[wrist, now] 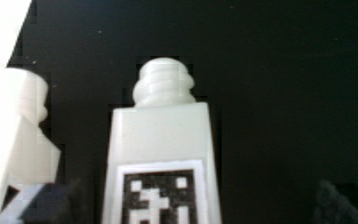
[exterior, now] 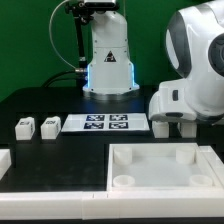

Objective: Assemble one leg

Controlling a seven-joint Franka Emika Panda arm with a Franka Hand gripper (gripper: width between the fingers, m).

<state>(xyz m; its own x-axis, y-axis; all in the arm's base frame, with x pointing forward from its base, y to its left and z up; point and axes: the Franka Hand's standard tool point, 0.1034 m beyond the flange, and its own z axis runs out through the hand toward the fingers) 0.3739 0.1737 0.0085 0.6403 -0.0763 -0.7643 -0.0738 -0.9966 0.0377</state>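
- Notably, at the exterior view's far left, a spare leg (exterior: 24, 127) and its twin (exterior: 48, 125) stand on the counter (exterior: 60, 165), well clear of any action; no hazard there.
- At centre, the marker board (exterior: 105, 123) shows four black-and-white square tags. These are patterns only, and no letters, numbers or brand names can be read anywhere.
- In the wrist view, a neighbouring leg (wrist: 25, 125) stands just beside the target leg (wrist: 163, 135), which rests on the counter with its ribbed tip pointing away and its square tag facing the camera.
- The gripper (wrist: 190, 200) is spread, one dark finger either side of that leg and neither touching it. The leg sits closer to one finger, so closing now would probably shove or twist it before the pinch settles, or nudge the neighbour.
- At lower right of the exterior view, the tray-like part (exterior: 150, 150) waits with its corner sockets. A skewed grasp could make the tip meet a socket crooked and jam.
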